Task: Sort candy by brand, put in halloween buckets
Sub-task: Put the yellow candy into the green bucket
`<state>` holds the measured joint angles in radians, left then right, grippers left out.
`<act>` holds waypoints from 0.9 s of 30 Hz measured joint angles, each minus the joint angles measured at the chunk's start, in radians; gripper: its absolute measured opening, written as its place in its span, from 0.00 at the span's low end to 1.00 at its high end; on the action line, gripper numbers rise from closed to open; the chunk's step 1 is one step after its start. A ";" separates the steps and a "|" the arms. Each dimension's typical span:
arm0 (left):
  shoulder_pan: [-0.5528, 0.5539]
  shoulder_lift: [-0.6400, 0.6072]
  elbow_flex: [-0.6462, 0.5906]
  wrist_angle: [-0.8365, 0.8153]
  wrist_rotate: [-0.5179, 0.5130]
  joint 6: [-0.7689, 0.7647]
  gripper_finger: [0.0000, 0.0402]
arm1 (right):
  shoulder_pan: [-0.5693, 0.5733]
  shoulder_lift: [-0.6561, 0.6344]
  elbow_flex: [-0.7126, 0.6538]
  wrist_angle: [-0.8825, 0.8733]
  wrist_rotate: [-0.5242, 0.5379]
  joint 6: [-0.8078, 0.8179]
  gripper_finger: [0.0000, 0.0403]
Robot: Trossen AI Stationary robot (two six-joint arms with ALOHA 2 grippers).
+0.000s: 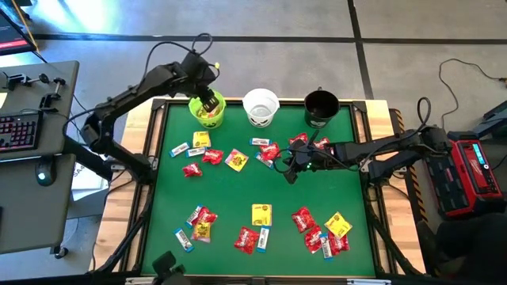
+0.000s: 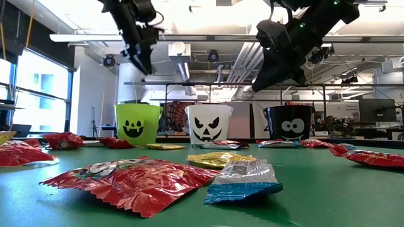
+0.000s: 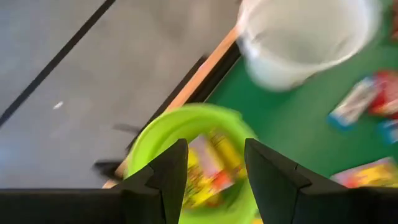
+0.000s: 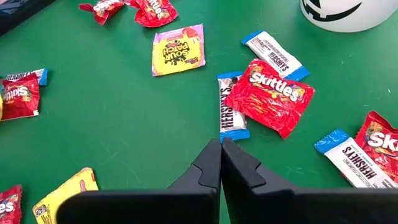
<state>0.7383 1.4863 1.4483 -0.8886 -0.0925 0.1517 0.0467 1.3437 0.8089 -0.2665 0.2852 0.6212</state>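
Nearest the front edge of the green counter [image 1: 166,214] lay loose clusters of crinkly candy: red packets [image 1: 303,218], yellow packets [image 1: 261,214] and narrow blue-and-white bars [image 1: 183,240]. I could not count each kind surely; red ones were most numerous.

Farther in, another scatter ran across the middle, among it a square yellow packet [image 4: 178,48], a glossy red packet [image 4: 275,96] overlapping one bar [image 4: 232,107], and a second bar [image 4: 273,56].

The right gripper [image 1: 291,168] hung low over this middle band, its arm reaching in horizontally from the right side, jaws pressed together and holding nothing.

At the far edge stood three round plastic buckets with jack-o'-lantern faces: one lime green bucket [image 2: 137,122], one white bucket [image 2: 209,122], one black bucket [image 2: 289,122]. The left gripper [image 1: 209,102] pointed down over the green one, arm arched from the left, jaws parted and empty, yellow packets lying inside the green bucket below.
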 joint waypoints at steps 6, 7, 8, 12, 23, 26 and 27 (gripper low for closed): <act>-0.048 -0.046 -0.034 0.148 0.079 -0.020 0.38 | 0.000 0.000 0.000 0.000 -0.005 0.007 0.00; -0.057 -0.050 -0.042 0.172 0.081 -0.020 0.38 | 0.000 0.000 0.000 0.000 -0.006 0.007 0.00; -0.066 -0.053 -0.052 0.191 0.081 -0.020 0.38 | 0.000 0.000 0.000 0.000 -0.006 0.008 0.00; -0.101 -0.055 -0.092 0.249 0.080 -0.021 0.38 | 0.000 0.000 0.000 0.000 -0.008 0.011 0.03; -0.225 -0.054 -0.210 0.437 0.091 -0.024 0.38 | 0.012 0.000 0.000 -0.031 -0.062 0.063 0.17; -0.260 -0.054 -0.235 0.486 0.095 -0.028 0.38 | 0.035 0.000 0.000 -0.031 -0.062 0.073 0.20; -0.271 -0.054 -0.240 0.504 0.100 -0.028 0.38 | 0.043 0.000 0.000 -0.032 -0.062 0.080 0.20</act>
<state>0.4674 1.4322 1.2082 -0.3851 0.0076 0.1233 0.0896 1.3434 0.8085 -0.2986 0.2228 0.7010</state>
